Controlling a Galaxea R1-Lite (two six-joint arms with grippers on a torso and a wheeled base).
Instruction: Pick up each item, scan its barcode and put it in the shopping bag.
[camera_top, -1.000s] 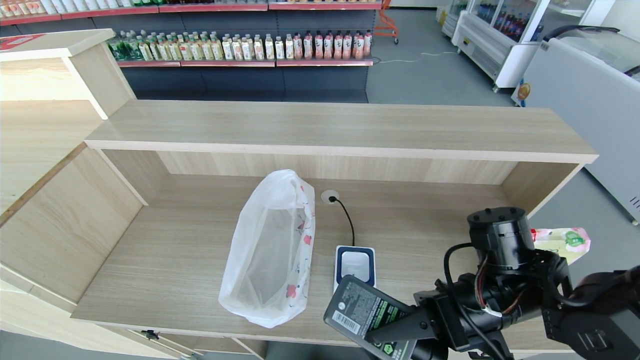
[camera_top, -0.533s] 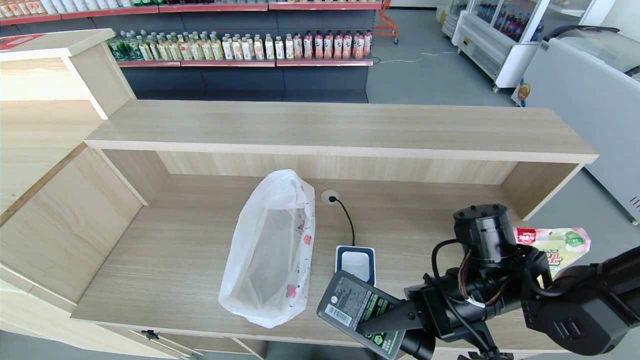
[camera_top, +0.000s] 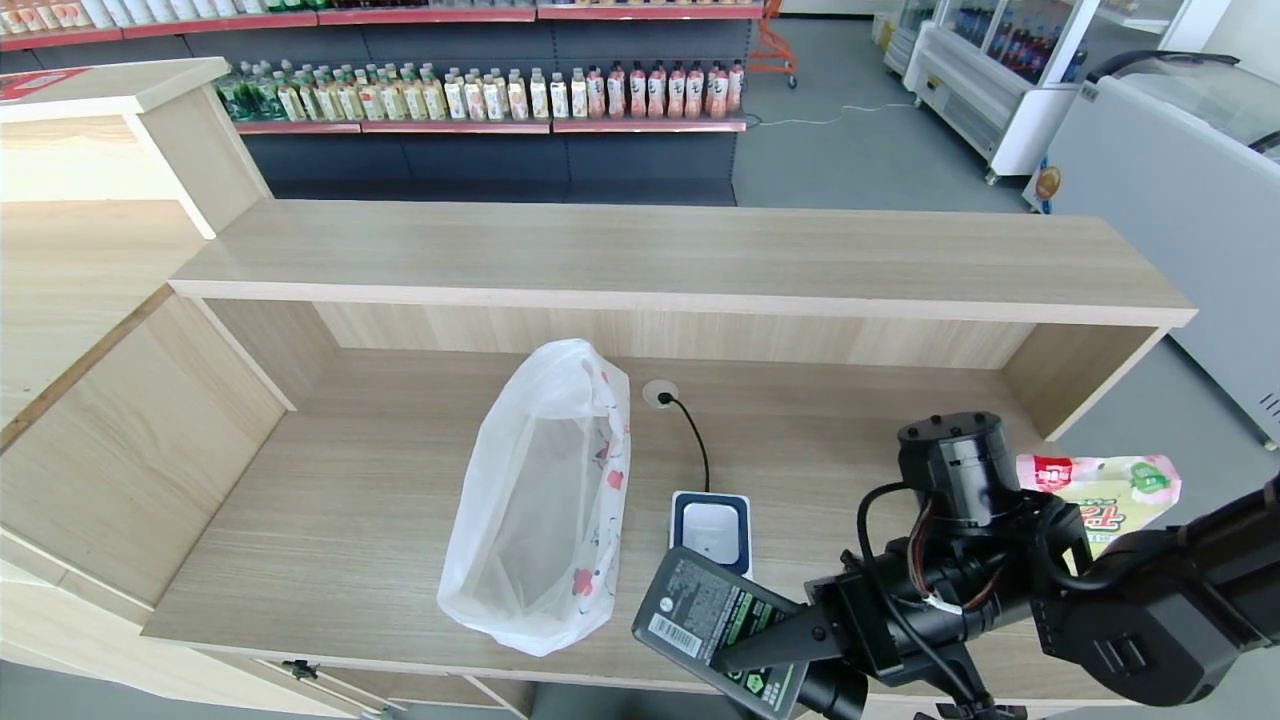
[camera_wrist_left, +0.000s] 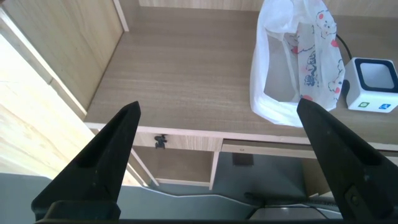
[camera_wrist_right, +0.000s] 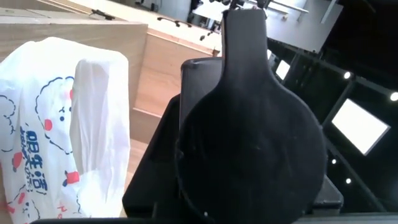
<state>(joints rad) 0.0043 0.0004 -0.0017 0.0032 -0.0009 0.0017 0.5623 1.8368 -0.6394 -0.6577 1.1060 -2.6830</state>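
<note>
The right gripper (camera_top: 768, 648) was clamped on a dark flat pack (camera_top: 700, 610), its 2 fingers pinching the pack's near end. The pack hung tilted over the front edge of the counter (camera_top: 350, 500), just in front of the scanner (camera_top: 711, 527). Its barcode (camera_top: 668, 632) faced up and away from the scanner's window, so it probably needed turning over before a read. The pack kept its flat shape while held by 1 end, which suggested it was light and fairly stiff. Its printed skin looked smooth, so it might pivot or slip in an end grip, and a hold nearer the middle would likely be steadier. The bag (camera_top: 540, 500) lay on the counter just left of the scanner. It was thin, limp plastic with nothing propping its mouth, so it would probably fold or slide if the pack pushed against it. The left gripper (camera_wrist_left: 219, 106) hung in front of the counter with its fingers spread wide and empty. A pink-and-green pouch (camera_top: 1120, 490) lay to the right, partly hidden behind the right arm. It looked soft and easy to crumple.
</note>
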